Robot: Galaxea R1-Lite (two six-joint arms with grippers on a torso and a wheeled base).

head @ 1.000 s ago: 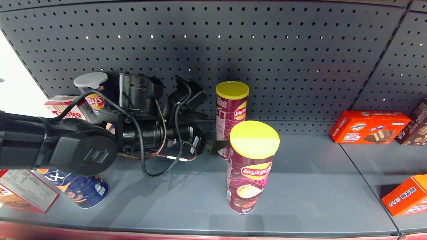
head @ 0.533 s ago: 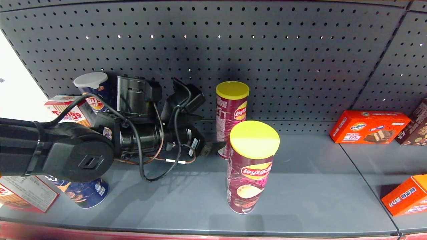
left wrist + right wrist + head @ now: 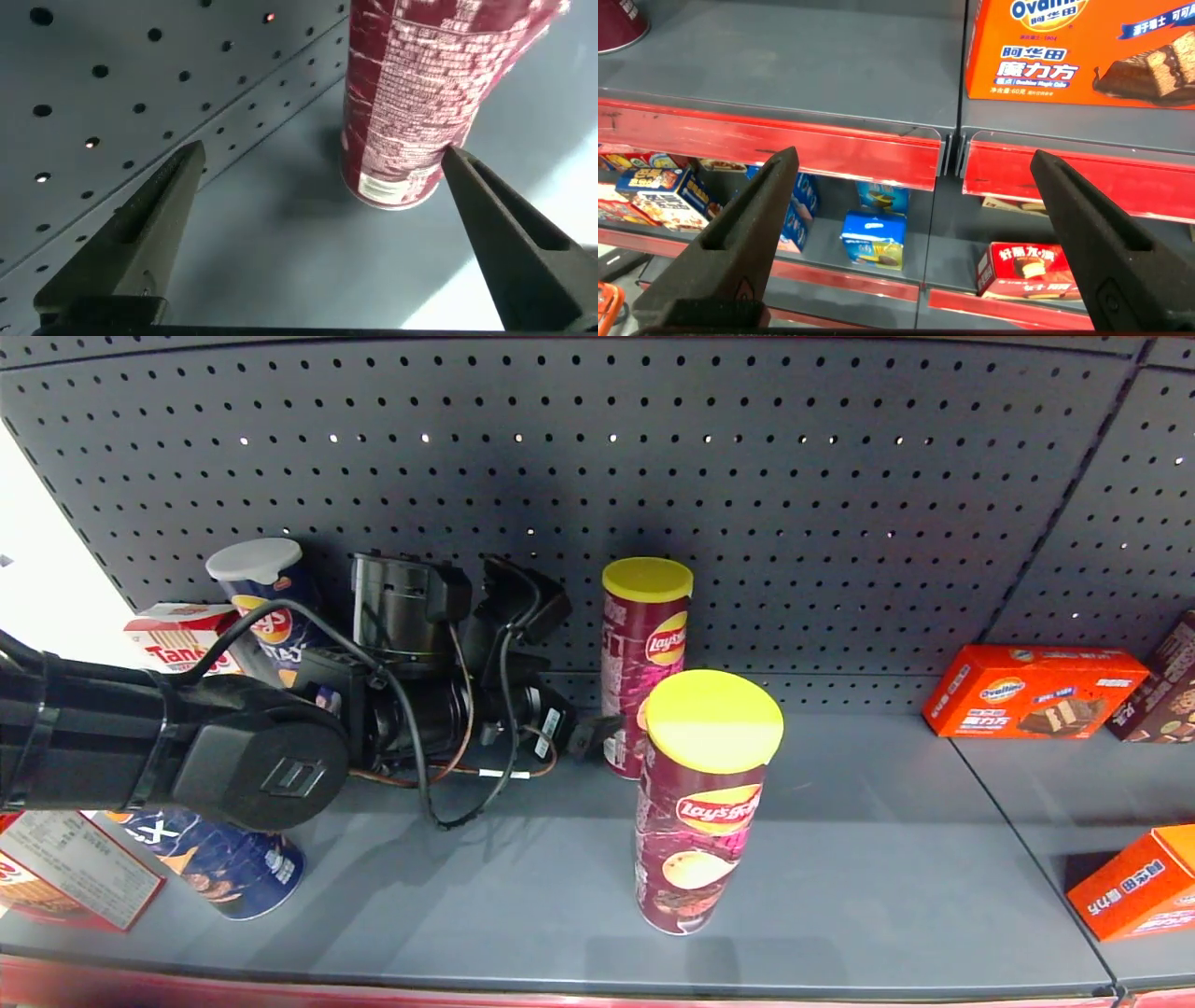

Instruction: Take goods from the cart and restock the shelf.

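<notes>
1. Maroon with a yellow lid, the rear can (image 3: 646,663) stands at the back of the grey shelf (image 3: 868,859), close to the pegboard (image 3: 653,448)
2. Low over the shelf, the left fingers (image 3: 597,735) sit just beside that can's lower part, on its left side in the head view
3. From the left wrist view the left fingers (image 3: 140,233) are spread wide and hold nothing; the rear can (image 3: 402,93) stands just ahead of them, off towards one finger, whose tip is right at the can's side near its base, and I cannot tell whether it touches
4. A front can (image 3: 702,803), also maroon with a yellow lid, stands upright nearer the shelf's front edge, apart from the rear can and from the fingers
5. A blue can (image 3: 266,597) with a white lid stands at the back, behind the left arm
6. The right fingers (image 3: 738,233) are spread wide and hold nothing; they face a red shelf edge (image 3: 831,131), with a large orange box (image 3: 1074,47) on that shelf and small boxes (image 3: 873,238) on the shelf below
</notes>
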